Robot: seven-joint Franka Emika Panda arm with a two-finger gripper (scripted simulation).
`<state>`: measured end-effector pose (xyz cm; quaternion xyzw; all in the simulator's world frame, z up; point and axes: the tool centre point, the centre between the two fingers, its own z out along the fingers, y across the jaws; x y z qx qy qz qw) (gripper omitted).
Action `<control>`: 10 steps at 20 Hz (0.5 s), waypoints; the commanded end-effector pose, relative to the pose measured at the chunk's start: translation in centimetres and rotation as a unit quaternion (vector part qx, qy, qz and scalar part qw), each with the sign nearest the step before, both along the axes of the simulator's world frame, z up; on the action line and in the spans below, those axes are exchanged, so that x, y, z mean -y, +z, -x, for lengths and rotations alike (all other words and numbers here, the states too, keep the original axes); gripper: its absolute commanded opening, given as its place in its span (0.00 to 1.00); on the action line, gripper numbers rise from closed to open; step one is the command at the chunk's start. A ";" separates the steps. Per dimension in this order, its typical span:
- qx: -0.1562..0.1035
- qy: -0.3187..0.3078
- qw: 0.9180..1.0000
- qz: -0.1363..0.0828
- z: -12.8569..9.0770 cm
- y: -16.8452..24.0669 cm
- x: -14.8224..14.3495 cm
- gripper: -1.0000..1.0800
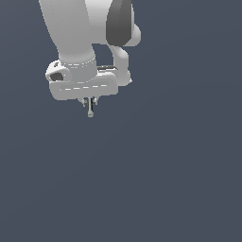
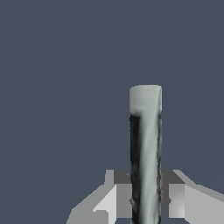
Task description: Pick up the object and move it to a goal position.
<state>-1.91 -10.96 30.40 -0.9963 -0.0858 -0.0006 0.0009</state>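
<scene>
This is no home, kitchen or workshop but a bare simulated scene, a renderer's empty stage. Both views show one flat, even slate-blue field with no walls, no furniture, no horizon and no texture, so floor and background cannot be told apart. The lighting is uniform and casts no visible shadow on that field. The only contents are computer-drawn: a smooth white arm (image 1: 85, 42) with plain shaded surfaces and a dark grey panel in the exterior view, and, in the wrist view, blocky flat-shaded fingers (image 2: 176, 199) of the pincer (image 2: 145, 201) beside a coarsely textured pale rod (image 2: 145, 148) with a dark streak.
</scene>
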 end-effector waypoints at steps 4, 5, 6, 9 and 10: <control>0.000 0.000 1.000 0.000 -1.2 4.4 2.5 0.00; 0.000 0.000 1.000 0.000 -1.4 5.1 2.9 0.00; 0.000 0.000 1.000 0.000 -1.6 5.8 3.2 0.00; 0.000 0.000 1.000 0.001 -2.1 7.7 4.3 0.00; 0.000 0.000 1.000 0.001 -2.3 8.3 4.7 0.00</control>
